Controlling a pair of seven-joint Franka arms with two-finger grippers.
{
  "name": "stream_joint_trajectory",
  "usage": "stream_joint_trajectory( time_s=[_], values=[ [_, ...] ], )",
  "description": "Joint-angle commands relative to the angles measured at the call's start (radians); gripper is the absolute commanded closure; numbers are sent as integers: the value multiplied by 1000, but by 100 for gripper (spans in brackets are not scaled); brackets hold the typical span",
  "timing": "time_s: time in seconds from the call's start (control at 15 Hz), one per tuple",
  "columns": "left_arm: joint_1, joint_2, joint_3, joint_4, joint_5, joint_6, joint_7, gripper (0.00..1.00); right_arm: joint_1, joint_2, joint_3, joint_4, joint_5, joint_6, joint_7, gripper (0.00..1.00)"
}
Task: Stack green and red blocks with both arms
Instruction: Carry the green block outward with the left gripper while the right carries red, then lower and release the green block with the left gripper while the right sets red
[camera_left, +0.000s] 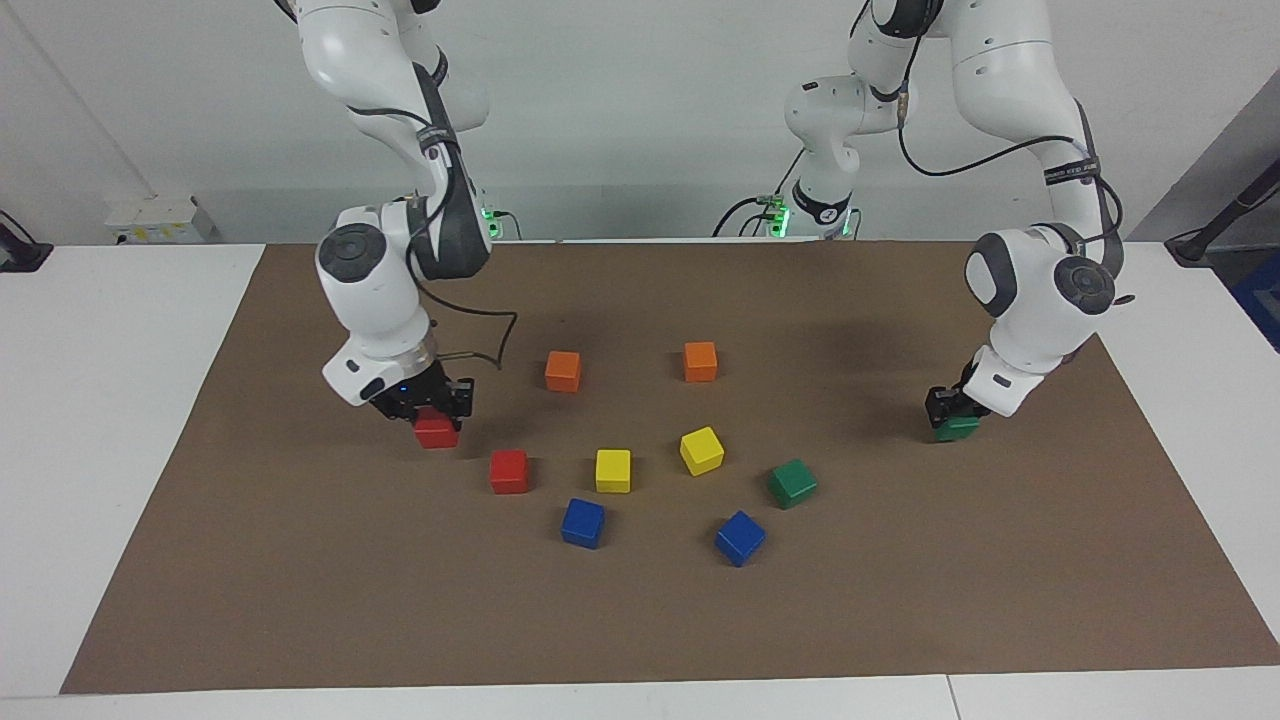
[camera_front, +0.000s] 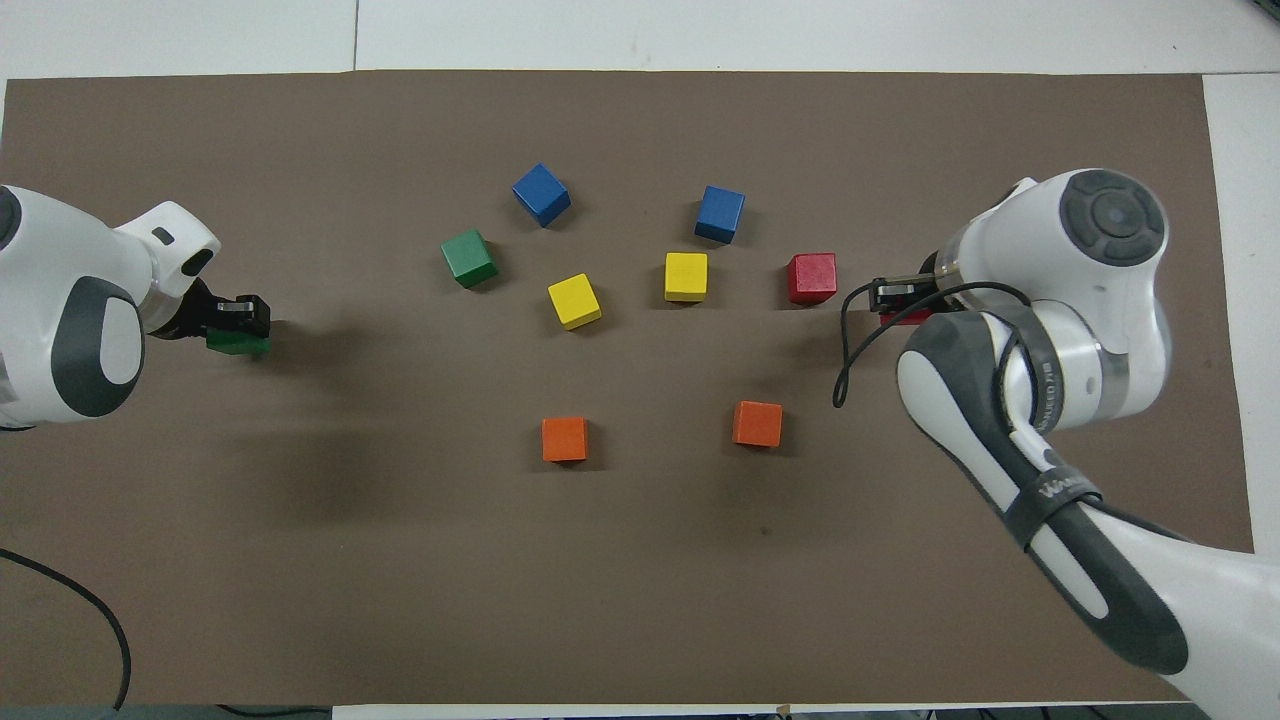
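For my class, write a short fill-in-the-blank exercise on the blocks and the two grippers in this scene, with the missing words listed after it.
1. The left gripper is shut on a ____ block.
2. The right gripper is shut on a ____ block.
3. The two blocks nearest the robots, resting on the brown mat, are both ____.
4. The loose red block rests beside a ____ block, toward the left arm's end.

Missing words: green; red; orange; yellow
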Motion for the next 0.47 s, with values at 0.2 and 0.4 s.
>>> stream_joint_trajectory(
  time_s=[0.2,0.4],
  values=[
    [6,1,-4,-16,0,32,0,100,-137,4,11,-24,-1,5,-154,100],
    [6,-1,-4,-22,0,35,-2,100,-151,10,11,-50,-1,56,-183,100]
  ],
)
